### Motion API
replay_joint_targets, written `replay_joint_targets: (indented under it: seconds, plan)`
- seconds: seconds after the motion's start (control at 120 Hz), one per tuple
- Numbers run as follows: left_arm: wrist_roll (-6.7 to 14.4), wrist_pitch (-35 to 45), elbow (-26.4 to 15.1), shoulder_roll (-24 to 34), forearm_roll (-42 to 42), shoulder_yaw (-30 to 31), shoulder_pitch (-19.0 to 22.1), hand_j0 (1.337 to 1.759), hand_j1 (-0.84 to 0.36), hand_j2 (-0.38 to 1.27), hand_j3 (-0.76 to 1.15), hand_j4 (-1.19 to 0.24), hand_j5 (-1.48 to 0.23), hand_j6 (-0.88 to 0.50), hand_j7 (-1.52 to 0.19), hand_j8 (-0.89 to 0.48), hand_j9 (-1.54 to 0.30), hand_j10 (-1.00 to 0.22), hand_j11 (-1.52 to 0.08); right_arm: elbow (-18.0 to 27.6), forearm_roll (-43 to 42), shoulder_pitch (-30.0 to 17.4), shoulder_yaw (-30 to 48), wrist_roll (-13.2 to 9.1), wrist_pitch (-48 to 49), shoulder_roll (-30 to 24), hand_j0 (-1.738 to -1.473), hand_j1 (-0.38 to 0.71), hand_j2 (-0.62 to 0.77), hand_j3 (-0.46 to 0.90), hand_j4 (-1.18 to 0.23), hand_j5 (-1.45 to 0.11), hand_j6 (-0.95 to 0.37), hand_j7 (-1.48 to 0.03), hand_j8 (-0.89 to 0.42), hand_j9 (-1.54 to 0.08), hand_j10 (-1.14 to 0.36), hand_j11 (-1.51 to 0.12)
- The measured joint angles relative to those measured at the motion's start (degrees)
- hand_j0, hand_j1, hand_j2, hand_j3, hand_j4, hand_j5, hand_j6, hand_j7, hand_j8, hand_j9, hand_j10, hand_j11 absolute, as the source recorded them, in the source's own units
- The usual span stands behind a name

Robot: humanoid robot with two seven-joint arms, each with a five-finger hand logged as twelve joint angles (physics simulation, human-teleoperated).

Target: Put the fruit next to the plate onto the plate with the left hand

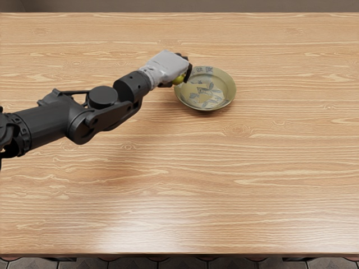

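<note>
An olive-green plate (221,84) with a patterned centre sits on the wooden table, right of the middle and toward the back. My left arm reaches in from the left edge, and the left hand (178,72) hovers at the plate's left rim. Its fingers are curled around a small yellow-green fruit (179,80), of which only a sliver shows under the hand. The fruit is held at the plate's left edge, mostly hidden by the fingers. The right arm does not show.
The wooden table (224,179) fills the view, with its front edge near the bottom of the picture. Nothing else stands on it besides the plate.
</note>
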Motion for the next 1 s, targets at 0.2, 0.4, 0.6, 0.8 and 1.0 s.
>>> replay_joint_targets:
  seconds: [0.2,0.4,0.6,0.8,1.0]
  plan:
    - [-0.9,2.8,-2.3,0.0,-0.2,0.0,0.2,1.656,-0.43,0.31,0.00,-0.59,-1.07,-0.29,-0.99,-0.31,-0.93,-0.73,-0.94,0.0,0.0,0.0,0.0,0.0,0.0,0.0,-1.658,-0.31,-0.01,0.00,-0.03,-0.04,-0.03,-0.04,-0.03,-0.04,-0.03,-0.04]
    - [-1.6,4.1,-4.4,0.0,-0.4,0.1,1.3,1.656,-0.43,0.31,0.00,-0.60,-1.06,-0.30,-0.98,-0.31,-0.93,-0.74,-0.94,0.0,0.0,0.0,0.0,0.0,0.0,0.0,-1.658,-0.31,-0.01,0.00,-0.03,-0.04,-0.03,-0.04,-0.03,-0.04,-0.03,-0.04]
    - [-1.8,4.3,-5.5,0.0,-0.4,0.6,1.9,1.656,-0.43,0.31,0.00,-0.59,-1.05,-0.30,-0.98,-0.32,-0.93,-0.74,-0.94,0.0,0.0,0.0,0.0,0.0,0.0,0.0,-1.658,-0.31,-0.01,0.00,-0.03,-0.04,-0.03,-0.04,-0.03,-0.04,-0.03,-0.04]
    - [-2.3,4.3,-5.2,0.0,-0.3,1.0,1.8,1.656,-0.43,0.31,0.00,-0.59,-1.05,-0.30,-0.98,-0.32,-0.92,-0.74,-0.93,0.0,0.0,0.0,0.0,0.0,0.0,0.0,-1.658,-0.31,-0.01,0.00,-0.03,-0.04,-0.03,-0.04,-0.03,-0.04,-0.03,-0.04]
    - [-2.5,4.4,-5.3,0.0,-0.4,0.9,1.7,1.657,-0.36,0.26,0.00,-0.54,-0.95,-0.34,-0.88,-0.32,-0.83,-0.76,-0.84,0.0,0.0,0.0,0.0,0.0,0.0,0.0,-1.658,-0.31,-0.01,0.00,-0.03,-0.04,-0.03,-0.04,-0.03,-0.04,-0.03,-0.04]
